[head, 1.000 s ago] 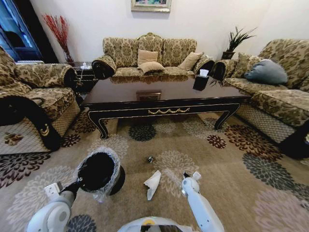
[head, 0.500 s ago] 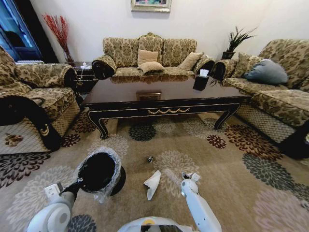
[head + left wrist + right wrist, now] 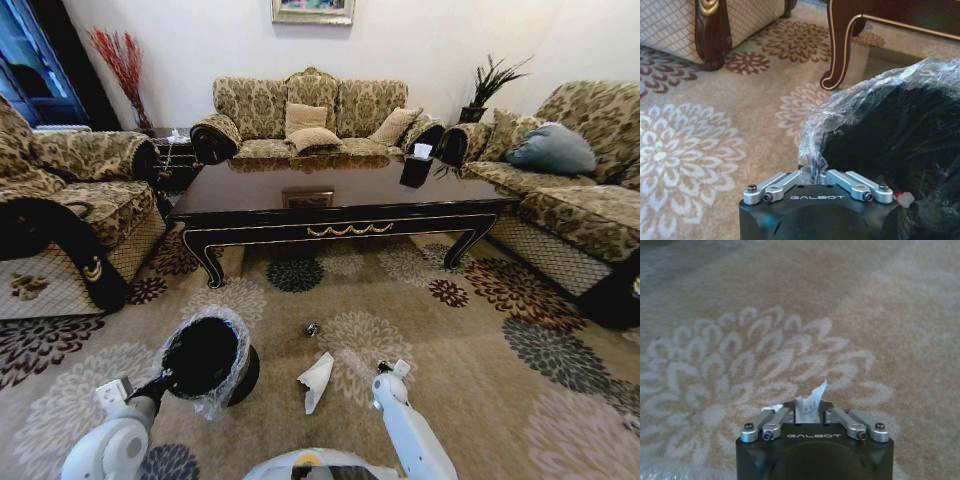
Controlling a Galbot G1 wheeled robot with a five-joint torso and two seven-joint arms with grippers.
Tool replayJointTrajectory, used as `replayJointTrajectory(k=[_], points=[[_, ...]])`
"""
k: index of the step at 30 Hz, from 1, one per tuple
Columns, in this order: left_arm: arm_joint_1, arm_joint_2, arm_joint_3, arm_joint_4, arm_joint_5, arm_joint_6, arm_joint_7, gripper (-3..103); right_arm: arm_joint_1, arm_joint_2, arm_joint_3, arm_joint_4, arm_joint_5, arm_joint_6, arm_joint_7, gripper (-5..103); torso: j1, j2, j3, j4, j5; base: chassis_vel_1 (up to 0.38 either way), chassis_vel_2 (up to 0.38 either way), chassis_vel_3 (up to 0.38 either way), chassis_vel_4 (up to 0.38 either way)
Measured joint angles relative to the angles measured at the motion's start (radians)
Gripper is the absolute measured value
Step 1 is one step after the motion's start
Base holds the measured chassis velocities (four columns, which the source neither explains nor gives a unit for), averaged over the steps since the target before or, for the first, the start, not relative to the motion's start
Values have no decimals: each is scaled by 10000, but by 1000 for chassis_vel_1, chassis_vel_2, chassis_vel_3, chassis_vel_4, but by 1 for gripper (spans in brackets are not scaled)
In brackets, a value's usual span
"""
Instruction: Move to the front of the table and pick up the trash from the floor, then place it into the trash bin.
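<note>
1. the step in hand looks like picking up a scrap for the bin: the right gripper point(image 3: 812, 412) is closing on a small white paper scrap point(image 3: 809, 405), whose torn tip pokes up between the fingers above a pale flower on the carpet point(image 3: 715, 340).
2. the left gripper point(image 3: 816, 176) is pinched shut on the clear liner bag point(image 3: 840, 107) at the rim of the black bin point(image 3: 203, 355), holding the bin tipped toward the robot with its mouth open.
3. to do this well, i judge the right arm should travel across, over the bin's mouth, before letting go; the scrap is light, so a release low inside the liner is safer than a drop from above.
4. keep the grip firm on the way, since only a small part of the scrap is between the fingers.
5. in the head view the right gripper point(image 3: 387, 368) hangs over the carpet well to the right of the bin, with a larger white tissue point(image 3: 316, 379) lying on the floor between them.
6. a small dark bit point(image 3: 312, 329) lies farther on, toward the table point(image 3: 340, 215), so more pick-ups remain.
7. the path to the bin passes above the tissue; stay high enough not to brush it.
</note>
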Motion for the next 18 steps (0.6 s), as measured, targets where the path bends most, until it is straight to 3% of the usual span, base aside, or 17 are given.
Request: replayJointTrajectory(k=[2, 6, 18], points=[[-7, 0, 33, 50, 41, 0, 0, 2, -134, -45, -35, 167, -156, 39, -55, 21, 0, 0, 1, -1, 0, 0, 0, 0, 0], [-44, 1, 186, 82, 135, 0, 0, 2, -475, -173, -74, 854, -304, 130, -132, 2, 0, 0, 0, -1, -1, 0, 0, 0, 0], [-13, -24, 364, 95, 250, 0, 6, 2, -942, -405, -106, 1932, -352, 397, -192, 0, 1, 0, 0, 0, 0, 0, 0, 0, 0]])
